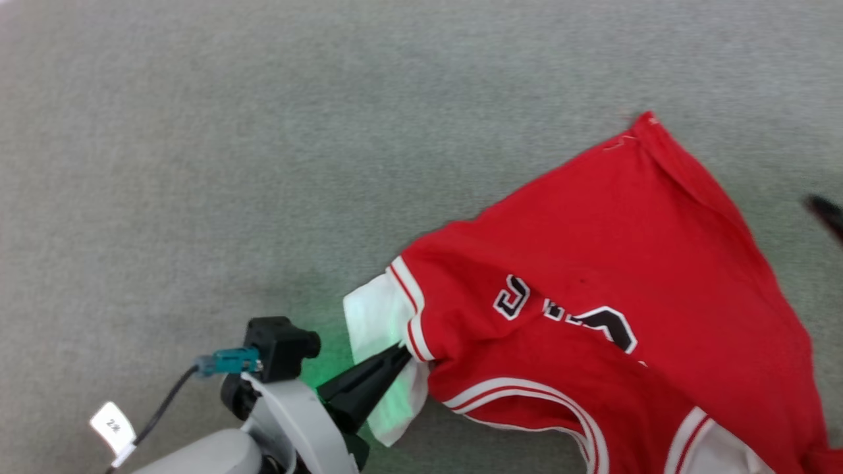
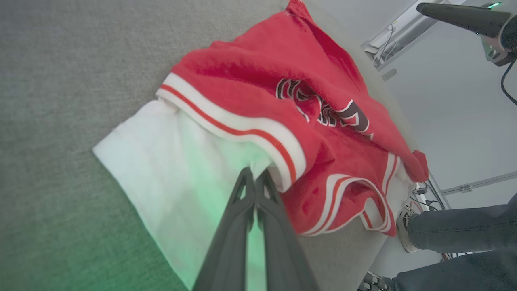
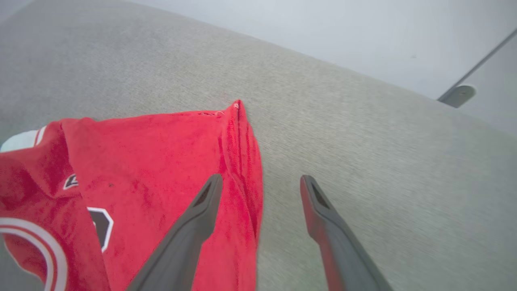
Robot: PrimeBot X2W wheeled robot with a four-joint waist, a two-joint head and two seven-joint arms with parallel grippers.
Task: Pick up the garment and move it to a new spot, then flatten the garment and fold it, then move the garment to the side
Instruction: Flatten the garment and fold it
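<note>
Left tool [image 2: 254, 174] closed at garment [image 1: 593, 250] sleeve, right tool [image 3: 260, 182] spread astride its edge

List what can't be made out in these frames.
- garment lettering: head view, folds hide most letters.
- garment's lower edge: cut off by head view's bottom edge.
- left gripper tips: left wrist view, striped trim hides whether cloth is pinched.
- person: left wrist view, frame edge cuts off all but legs and shoes.

Shirt [image 1: 625, 250]: black, white-edged block letters [image 1: 566, 313], creased. Only a C-like first letter reads; the rest is folded away. White tag [image 1: 112, 426] on a cable [image 1: 164, 401]: small dark marks, blurred, unreadable.
</note>
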